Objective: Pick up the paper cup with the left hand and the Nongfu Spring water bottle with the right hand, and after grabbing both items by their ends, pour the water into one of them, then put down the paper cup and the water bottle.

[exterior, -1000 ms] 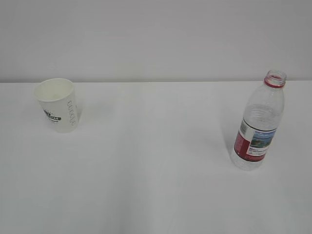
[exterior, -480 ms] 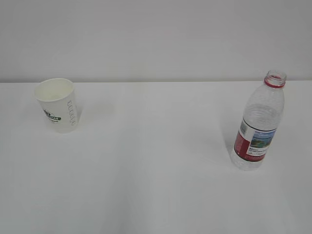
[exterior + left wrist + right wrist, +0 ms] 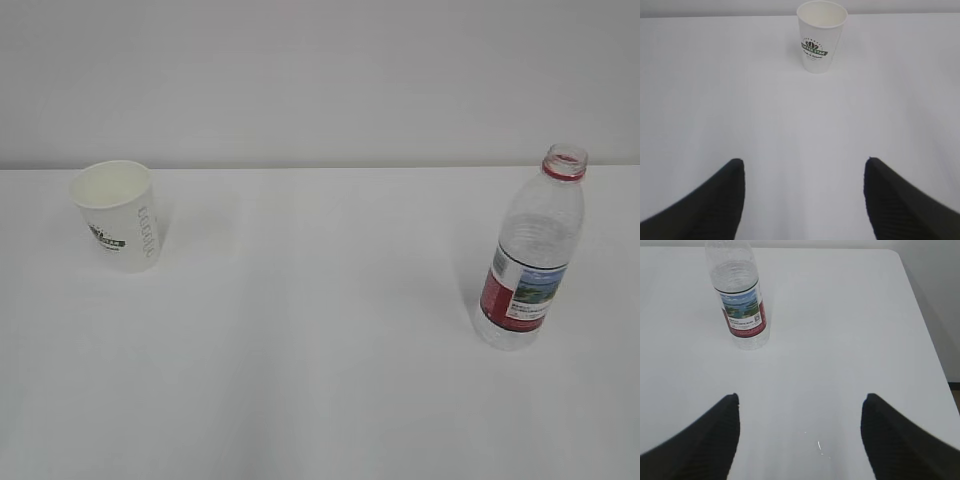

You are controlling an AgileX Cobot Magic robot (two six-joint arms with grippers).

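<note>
The paper cup (image 3: 117, 215) stands upright at the left rear of the white table, white with a green-and-dark logo; in the left wrist view the paper cup (image 3: 821, 36) is far ahead of my left gripper (image 3: 804, 162), which is open and empty. The Nongfu Spring water bottle (image 3: 530, 252) stands upright on the right, uncapped, with a red neck ring and a red-and-white label. In the right wrist view the bottle (image 3: 739, 299) is ahead and to the left of my open, empty right gripper (image 3: 800, 397). Neither arm shows in the exterior view.
The white table (image 3: 320, 330) meets a pale wall at the back. Its right edge and rounded far corner (image 3: 900, 260) show in the right wrist view. A few small glints (image 3: 819, 445) lie on the table between the right fingers.
The paper cup has not moved on the table. The bottle has not moved.
</note>
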